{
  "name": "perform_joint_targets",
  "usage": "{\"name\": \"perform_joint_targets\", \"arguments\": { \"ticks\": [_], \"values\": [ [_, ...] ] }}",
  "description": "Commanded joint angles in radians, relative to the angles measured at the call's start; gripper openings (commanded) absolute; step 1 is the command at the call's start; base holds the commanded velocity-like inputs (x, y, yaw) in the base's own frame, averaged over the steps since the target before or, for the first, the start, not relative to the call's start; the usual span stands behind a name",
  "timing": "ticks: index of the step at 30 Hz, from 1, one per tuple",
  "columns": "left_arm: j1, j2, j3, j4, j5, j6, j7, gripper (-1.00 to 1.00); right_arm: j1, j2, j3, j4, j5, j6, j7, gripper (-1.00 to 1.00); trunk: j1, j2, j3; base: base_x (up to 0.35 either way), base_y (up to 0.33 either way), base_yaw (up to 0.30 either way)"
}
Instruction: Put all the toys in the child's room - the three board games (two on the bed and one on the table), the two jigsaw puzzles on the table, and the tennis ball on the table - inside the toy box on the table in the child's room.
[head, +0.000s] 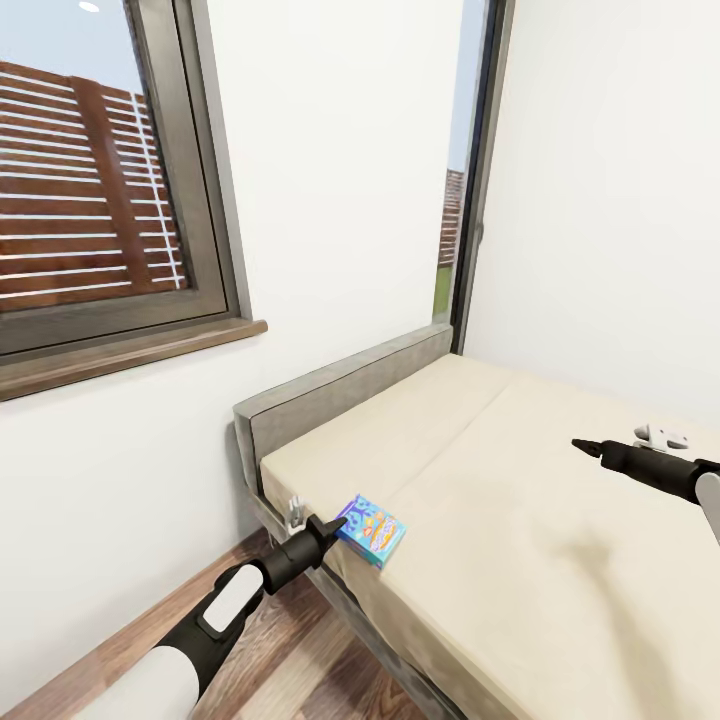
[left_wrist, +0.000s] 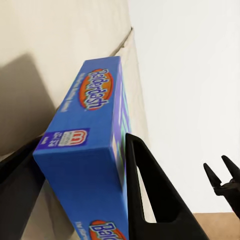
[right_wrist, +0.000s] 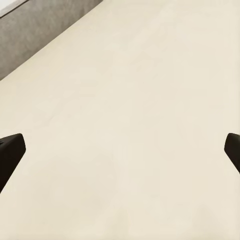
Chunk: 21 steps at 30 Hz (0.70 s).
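Left wrist view has the left gripper (left_wrist: 80, 200) with both fingers clamped on a blue board game box (left_wrist: 85, 155), held at the near corner of the bed (head: 520, 520) by the headboard (head: 330, 395). Right gripper (head: 585, 446) hovers over bare mattress, fingers spread wide, nothing in them. Probably best to lift the box straight up and keep it level, since the grip looks near one end.

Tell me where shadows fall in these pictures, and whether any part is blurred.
Head view: a soft arm shadow on the bed. Left wrist view: the board game throws a dark shadow on the mattress; its print is slightly blurred. Right wrist view: even light, faint shadow.
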Motion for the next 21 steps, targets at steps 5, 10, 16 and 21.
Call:
{"name": "perform_joint_targets", "arguments": {
  "ticks": [5,10,16,21],
  "values": [
    [-0.001,0.0,-0.002,0.001,0.008,0.005,-0.001,-1.0,-0.001,0.0,-0.002,0.0,0.002,0.005,0.005,1.0,0.0,0.0,-0.001,0.0,0.0,0.0],
    [-0.001,0.0,-0.002,0.001,0.008,0.005,-0.001,-1.0,-0.001,0.0,-0.002,0.0,0.002,0.005,0.005,1.0,0.0,0.0,-0.001,0.0,0.0,0.0],
    [0.0,0.0,-0.002,0.001,0.008,0.005,-0.002,-1.0,-0.001,0.0,-0.002,0.0,0.002,0.005,0.005,1.0,0.0,0.0,-0.001,0.0,0.0,0.0],
    [0.0,0.0,-0.002,0.001,0.008,0.005,-0.003,-1.0,-0.001,0.0,-0.002,0.0,0.002,0.005,0.005,1.0,0.0,0.0,-0.001,0.0,0.0,0.0]
  ]
}}
